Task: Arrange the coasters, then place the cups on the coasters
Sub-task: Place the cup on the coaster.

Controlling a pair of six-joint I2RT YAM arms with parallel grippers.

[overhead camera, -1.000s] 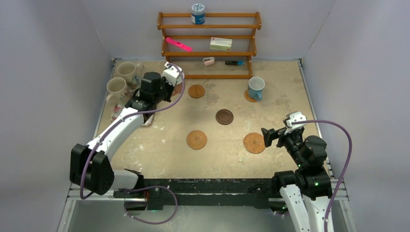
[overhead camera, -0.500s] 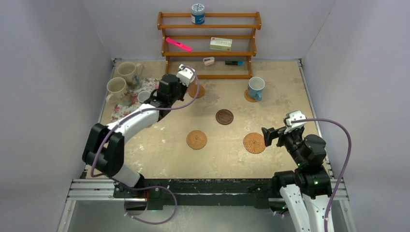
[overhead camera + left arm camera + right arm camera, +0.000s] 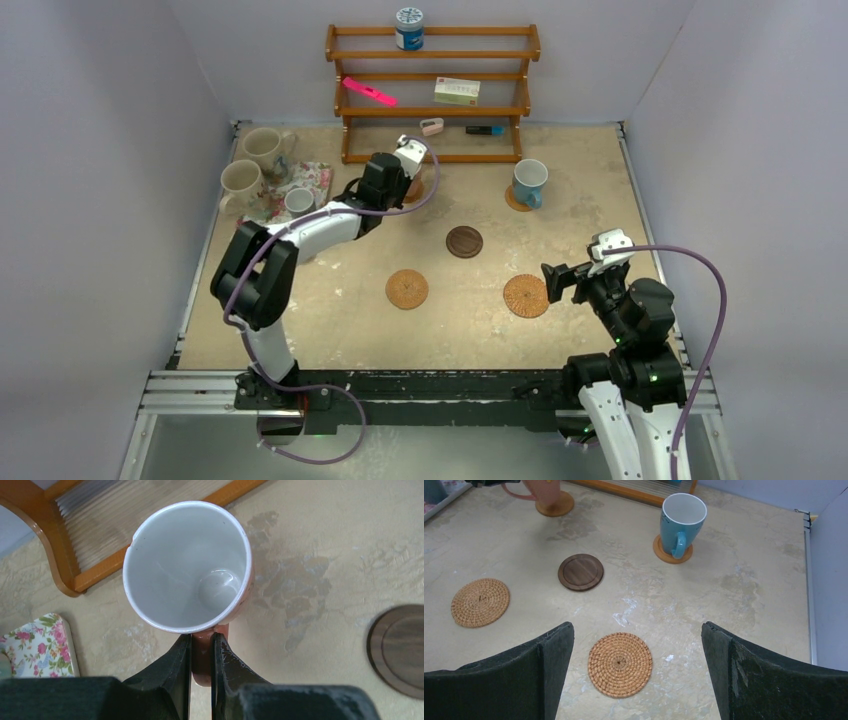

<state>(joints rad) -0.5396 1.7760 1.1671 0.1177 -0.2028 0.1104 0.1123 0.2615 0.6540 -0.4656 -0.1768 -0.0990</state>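
My left gripper (image 3: 201,639) is shut on the pinkish-brown handle of a white-and-pink cup (image 3: 187,565). In the right wrist view this cup (image 3: 544,491) is held over the back tan coaster (image 3: 556,509). From above, the left gripper (image 3: 396,181) hides it. A blue cup (image 3: 530,180) sits on its coaster (image 3: 514,201). The dark brown coaster (image 3: 464,241) and two tan coasters (image 3: 407,289) (image 3: 526,296) are bare. Two cream cups (image 3: 262,147) (image 3: 241,183) and a small grey-blue cup (image 3: 298,201) stand at the left. My right gripper (image 3: 636,645) hangs open above a tan coaster (image 3: 620,664).
A floral tray lies at the back left under the small cup. A wooden shelf rack (image 3: 430,112) stands against the back wall with a blue-and-white canister (image 3: 409,28) on top and small items on its shelves.
My left arm has swung right from the floral tray to the back centre coaster, carrying the white-and-pink cup. The right arm has not moved.
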